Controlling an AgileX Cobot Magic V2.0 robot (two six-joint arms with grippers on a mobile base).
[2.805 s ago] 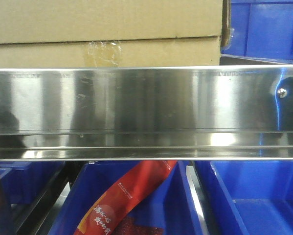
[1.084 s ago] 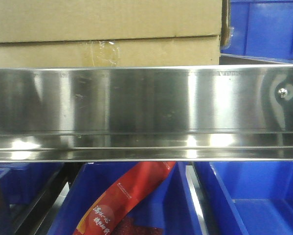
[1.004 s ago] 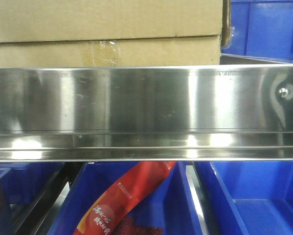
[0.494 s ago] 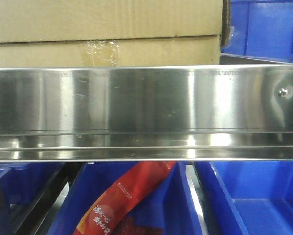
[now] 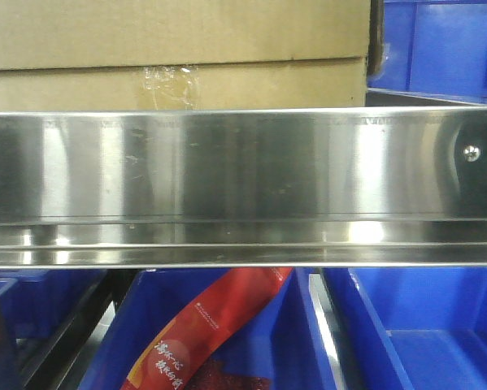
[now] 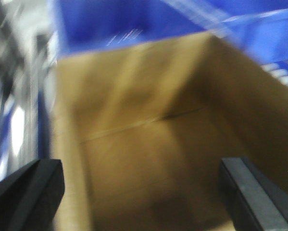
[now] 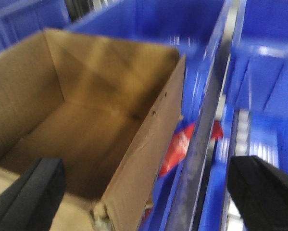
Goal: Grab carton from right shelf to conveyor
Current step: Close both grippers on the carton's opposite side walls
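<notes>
The carton is matt brown corrugated cardboard with a patch of glossy clear tape, the right shelf has a shiny, faintly scratched steel front, the bins are smooth blue plastic, and the red packet is glossy.

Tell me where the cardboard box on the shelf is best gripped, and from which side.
Probably the top rims of its side walls, from above: the box is open-topped with thin upright walls, and the steel rail covers its lower front. The open right fingers look placed to straddle its right wall.
</notes>
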